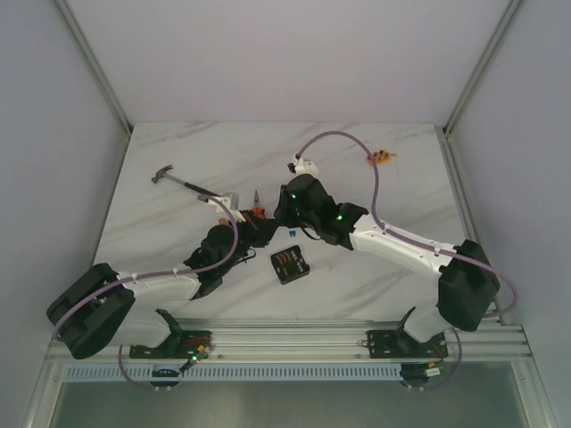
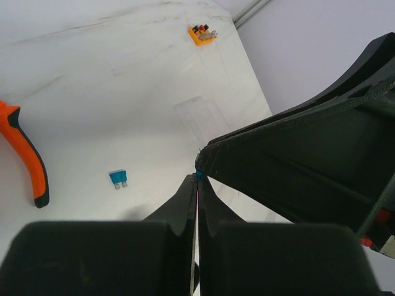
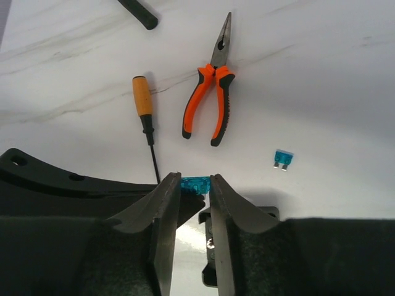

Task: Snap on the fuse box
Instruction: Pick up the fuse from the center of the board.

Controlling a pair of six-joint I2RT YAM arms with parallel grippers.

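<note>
The right jaws pinch a blue fuse (image 3: 192, 183) by its width; the left jaws clamp its thin edge, likely a hand-over near the fuse box (image 1: 290, 265).

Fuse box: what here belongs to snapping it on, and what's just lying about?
Job: black square plastic fuse box; blue fuse in right gripper.
Lying about: steel-headed hammer, orange-handled pliers, yellow-handled screwdriver, orange fuse strip, loose blue fuse.
</note>
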